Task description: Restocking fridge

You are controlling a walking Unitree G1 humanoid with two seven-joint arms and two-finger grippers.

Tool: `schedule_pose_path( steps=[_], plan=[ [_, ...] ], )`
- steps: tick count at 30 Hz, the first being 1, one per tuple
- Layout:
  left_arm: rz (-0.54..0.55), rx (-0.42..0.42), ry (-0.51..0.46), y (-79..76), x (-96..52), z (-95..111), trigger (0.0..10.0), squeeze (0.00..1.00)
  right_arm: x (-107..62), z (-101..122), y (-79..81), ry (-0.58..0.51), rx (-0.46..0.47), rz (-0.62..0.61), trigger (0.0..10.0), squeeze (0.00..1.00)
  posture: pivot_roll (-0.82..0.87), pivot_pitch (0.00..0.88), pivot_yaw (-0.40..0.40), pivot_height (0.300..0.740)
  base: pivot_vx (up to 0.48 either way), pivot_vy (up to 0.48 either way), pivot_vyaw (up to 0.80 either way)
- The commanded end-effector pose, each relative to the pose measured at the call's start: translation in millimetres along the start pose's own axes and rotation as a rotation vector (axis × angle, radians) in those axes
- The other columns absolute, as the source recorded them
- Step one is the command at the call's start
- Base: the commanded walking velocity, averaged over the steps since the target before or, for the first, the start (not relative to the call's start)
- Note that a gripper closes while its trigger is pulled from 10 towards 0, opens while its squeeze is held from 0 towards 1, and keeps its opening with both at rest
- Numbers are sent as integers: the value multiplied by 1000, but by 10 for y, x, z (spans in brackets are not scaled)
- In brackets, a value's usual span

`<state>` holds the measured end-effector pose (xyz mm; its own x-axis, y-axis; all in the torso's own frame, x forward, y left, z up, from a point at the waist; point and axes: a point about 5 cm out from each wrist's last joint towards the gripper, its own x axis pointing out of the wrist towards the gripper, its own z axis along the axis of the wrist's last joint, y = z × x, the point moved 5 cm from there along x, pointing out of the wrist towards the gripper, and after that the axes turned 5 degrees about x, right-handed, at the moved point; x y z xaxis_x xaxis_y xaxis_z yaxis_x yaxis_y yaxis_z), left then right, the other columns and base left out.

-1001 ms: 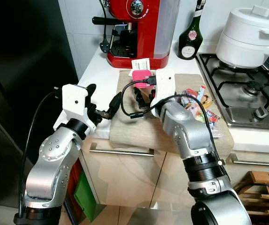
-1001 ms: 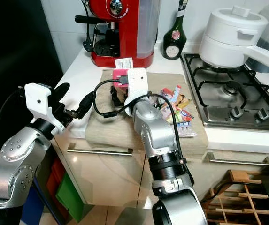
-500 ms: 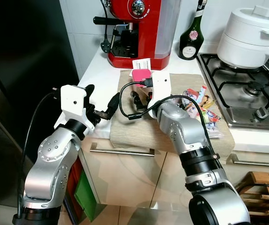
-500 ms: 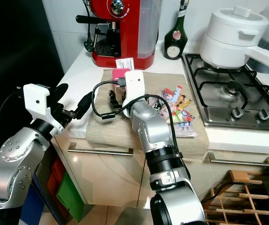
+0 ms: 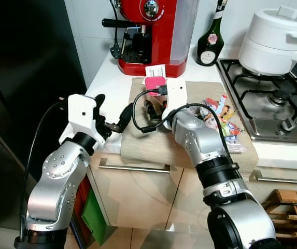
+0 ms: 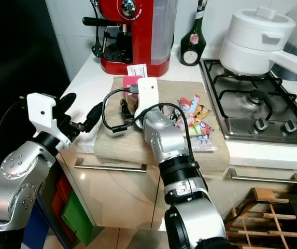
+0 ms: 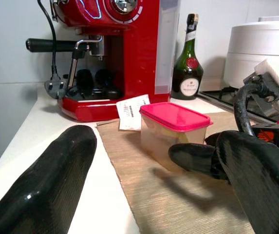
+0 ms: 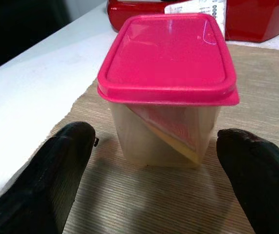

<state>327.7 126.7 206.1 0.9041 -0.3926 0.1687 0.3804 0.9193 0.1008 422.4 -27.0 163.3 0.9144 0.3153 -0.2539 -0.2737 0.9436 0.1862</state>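
The restocking looks to be at its start: nothing is lifted yet, and the pink-lidded container (image 8: 166, 92) stands upright on the woven mat (image 5: 148, 140), toward its far edge, just in front of the red espresso machine (image 5: 151, 33). Something wedge-shaped, pale yellow and pink, leans inside it; what the food is cannot be told.

The right claw (image 8: 154, 180) is stretched out over the mat with its fingers (image 8: 64, 161) apart, one on each side of the container and not touching its walls. My reading is that the grasp is being lined up; closing on the box, lifting it and carrying it to the fridge are all left to do. The left claw (image 7: 144, 175) is raised near the tabletop's left front corner, fingers spread, holding nothing.

To the right of the container on the mat lies a heap of wrapped snack packets (image 5: 221, 122), which may also need putting away. A small paper slip (image 7: 132, 111) leans against the espresso machine's base.

The white tabletop (image 5: 107, 78) runs along a tiled wall. A dark green bottle (image 5: 210, 44) stands at the back, and a gas hob (image 5: 272, 111) on the right carries a white lidded pot (image 5: 272, 39). A tall black appliance (image 5: 29, 93), probably the fridge, fills the left side. A wooden rack (image 5: 288, 212) sits low on the right.
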Motion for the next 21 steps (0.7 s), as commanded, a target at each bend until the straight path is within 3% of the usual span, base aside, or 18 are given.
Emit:
schedule_pose_path(
  steps=[1, 18, 19, 21],
  plan=[
    [-33, -6, -3, -72, -9, 18, 10000, 0, 27, 92, 31, -29, -7, 3, 10000, 0, -46, 0, 30, 740, 0, 0, 0],
    [-93, 8, -1, -84, -33, 57, 10000, 0, 136, 101, 113, -52, 7, 6, 9961, 0, 7, 0, 56, 740, 0, 0, 0],
    [-98, 28, 11, -62, -55, 35, 10000, 0, 147, 70, 151, -49, 20, 9, 0, 0, 26, 0, 55, 740, 0, 0, 0],
    [-103, 42, 19, -46, -83, 23, 10000, 0, 155, 48, 187, -48, 28, 11, 0, 0, 29, 0, 59, 740, 0, 0, 0]
  ],
)
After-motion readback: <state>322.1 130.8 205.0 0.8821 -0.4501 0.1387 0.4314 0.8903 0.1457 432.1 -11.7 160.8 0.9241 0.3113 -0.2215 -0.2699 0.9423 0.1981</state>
